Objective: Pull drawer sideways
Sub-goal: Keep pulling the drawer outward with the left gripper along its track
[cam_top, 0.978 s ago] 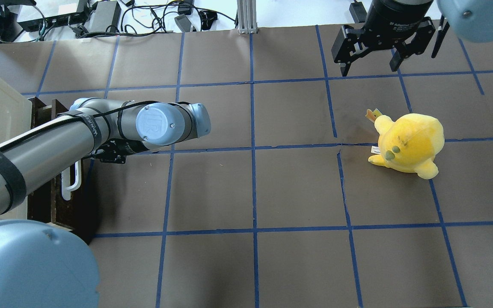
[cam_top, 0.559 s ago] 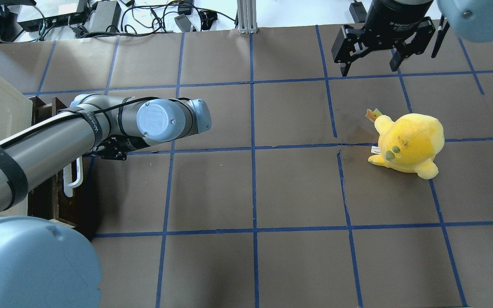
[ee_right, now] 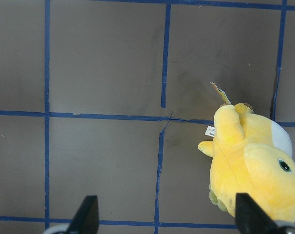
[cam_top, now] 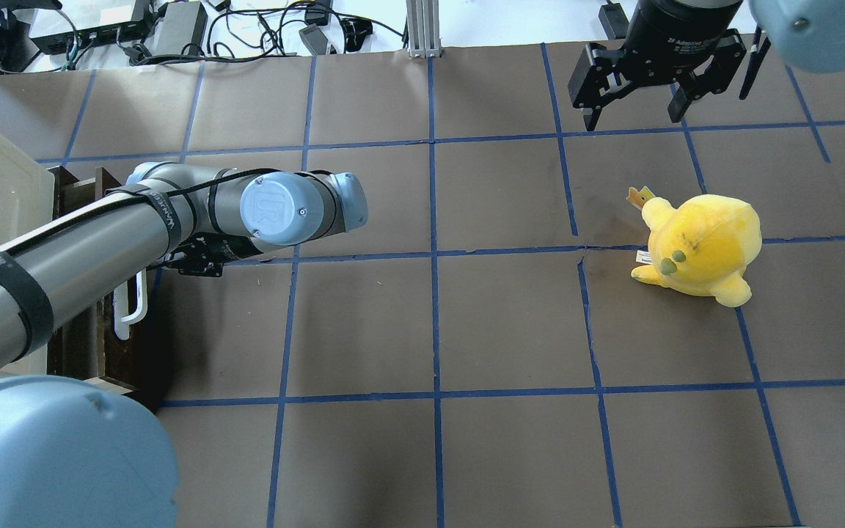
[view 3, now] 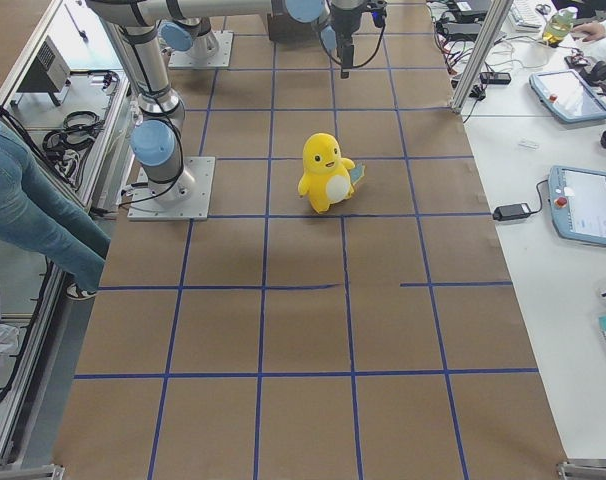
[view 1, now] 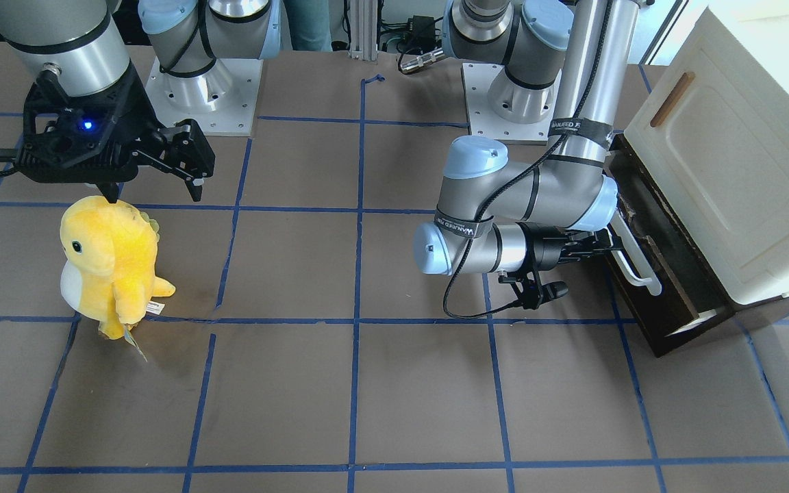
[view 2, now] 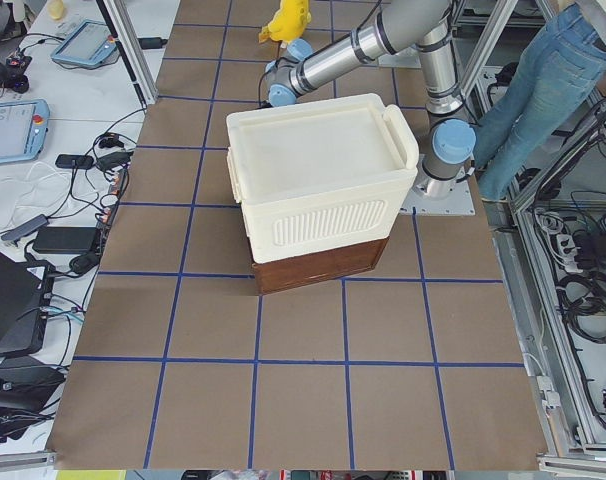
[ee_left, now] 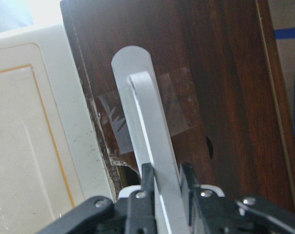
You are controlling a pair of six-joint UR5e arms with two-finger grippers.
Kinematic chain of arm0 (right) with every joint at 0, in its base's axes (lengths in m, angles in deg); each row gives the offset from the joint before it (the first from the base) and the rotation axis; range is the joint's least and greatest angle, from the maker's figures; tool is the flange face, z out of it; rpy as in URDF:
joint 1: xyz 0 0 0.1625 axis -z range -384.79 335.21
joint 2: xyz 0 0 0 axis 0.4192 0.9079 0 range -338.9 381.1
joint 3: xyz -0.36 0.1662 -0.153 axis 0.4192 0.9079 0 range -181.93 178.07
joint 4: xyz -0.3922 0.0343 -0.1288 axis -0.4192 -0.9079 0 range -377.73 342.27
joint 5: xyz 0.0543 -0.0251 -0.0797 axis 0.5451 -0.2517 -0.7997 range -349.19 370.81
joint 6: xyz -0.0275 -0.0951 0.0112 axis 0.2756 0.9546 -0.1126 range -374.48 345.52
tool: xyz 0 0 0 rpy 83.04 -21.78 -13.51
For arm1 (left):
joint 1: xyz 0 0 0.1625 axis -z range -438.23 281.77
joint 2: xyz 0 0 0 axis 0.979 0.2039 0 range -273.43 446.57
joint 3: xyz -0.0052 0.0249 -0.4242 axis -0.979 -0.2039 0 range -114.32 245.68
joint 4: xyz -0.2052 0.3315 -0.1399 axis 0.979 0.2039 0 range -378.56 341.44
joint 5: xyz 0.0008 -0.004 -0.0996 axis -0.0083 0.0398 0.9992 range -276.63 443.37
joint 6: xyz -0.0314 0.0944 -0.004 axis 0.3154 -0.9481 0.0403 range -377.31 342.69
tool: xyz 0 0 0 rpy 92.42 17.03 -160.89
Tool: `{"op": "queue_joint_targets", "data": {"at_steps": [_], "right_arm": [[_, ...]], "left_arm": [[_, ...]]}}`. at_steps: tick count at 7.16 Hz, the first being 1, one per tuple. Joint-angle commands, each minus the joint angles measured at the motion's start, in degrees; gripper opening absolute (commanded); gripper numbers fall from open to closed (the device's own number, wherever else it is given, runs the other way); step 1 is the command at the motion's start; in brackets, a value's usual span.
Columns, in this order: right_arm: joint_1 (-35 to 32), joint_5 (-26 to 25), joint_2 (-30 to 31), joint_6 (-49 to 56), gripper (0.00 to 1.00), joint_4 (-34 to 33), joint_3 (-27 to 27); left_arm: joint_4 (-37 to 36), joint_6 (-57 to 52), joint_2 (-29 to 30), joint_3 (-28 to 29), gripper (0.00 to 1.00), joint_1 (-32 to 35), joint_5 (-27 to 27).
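The drawer (view 1: 649, 309) has a dark brown front and a white bar handle (view 1: 640, 270); it sits under the cream cabinet and stands a little way out, with a cream side edge showing. My left gripper (ee_left: 167, 187) is shut on the handle (ee_left: 143, 131), one finger on each side of the bar. In the front view the left gripper (view 1: 615, 241) meets the handle's upper half. In the overhead view the handle (cam_top: 133, 304) shows below my left arm, which hides the fingers. My right gripper (cam_top: 635, 110) is open and empty, far off above the table.
The cream cabinet (view 1: 730, 157) with a wooden door handle stands over the drawer at the table's left end. A yellow plush toy (cam_top: 701, 246) stands below the right gripper (ee_right: 167, 219). Cables and boxes lie beyond the table's far edge.
My left arm has drawn slightly to the right, and the white handle and drawer front have come with it, a little way out from the cabinet. The right arm has not moved.
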Motion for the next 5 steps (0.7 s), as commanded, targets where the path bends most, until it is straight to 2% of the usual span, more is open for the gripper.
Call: {"op": "queue_joint_targets", "data": {"at_steps": [1,5], "right_arm": [[0.0,0.0,0.0,-0.01,1.0,0.0,0.0],[0.0,0.0,0.0,-0.01,1.0,0.0,0.0]], "left_arm": [[0.11,0.0,-0.13,-0.01,0.12,0.86,0.23],[-0.16,0.0,0.05,0.08,0.12,2.71,0.23]]}}
